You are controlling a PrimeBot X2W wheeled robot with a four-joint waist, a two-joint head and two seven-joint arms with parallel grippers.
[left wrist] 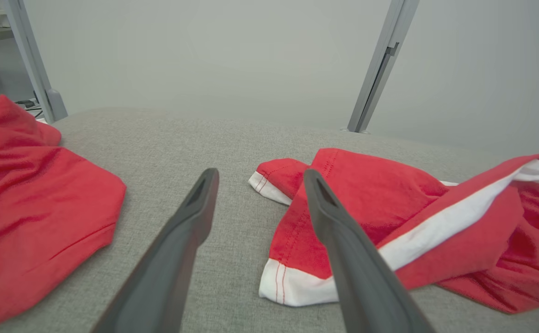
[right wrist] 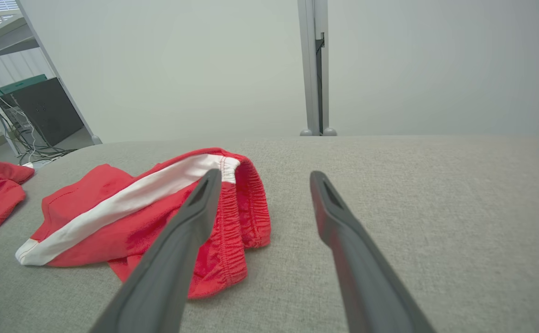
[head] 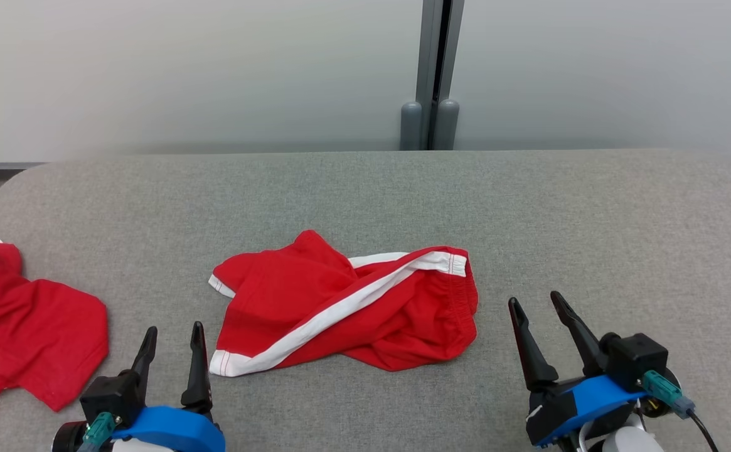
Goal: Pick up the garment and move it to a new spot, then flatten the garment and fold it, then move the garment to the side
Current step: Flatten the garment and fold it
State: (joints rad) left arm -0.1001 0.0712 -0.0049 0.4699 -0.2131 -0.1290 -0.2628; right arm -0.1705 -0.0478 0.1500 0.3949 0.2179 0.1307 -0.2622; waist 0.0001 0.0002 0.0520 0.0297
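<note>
While crumpled, flanked by left gripper (head: 174, 328) at hem (head: 222, 363) and right gripper (head: 536, 299) near waistband (head: 457, 295), both spread wide and empty, likely for pulling the red shorts (head: 340, 301) flat.

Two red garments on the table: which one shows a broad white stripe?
The crumpled shorts in the middle, a white band running diagonally across them. The garment at the left edge is almost plain red.

2nd red garment (head: 26, 320): cut off by left edge, head view. On garment (left wrist: 436, 217): right end cropped in left wrist view, hem partly behind left gripper (left wrist: 260, 175) finger; waistband partly behind right gripper (right wrist: 262, 175) finger, right wrist view. Underlayers hidden by folds.
</note>
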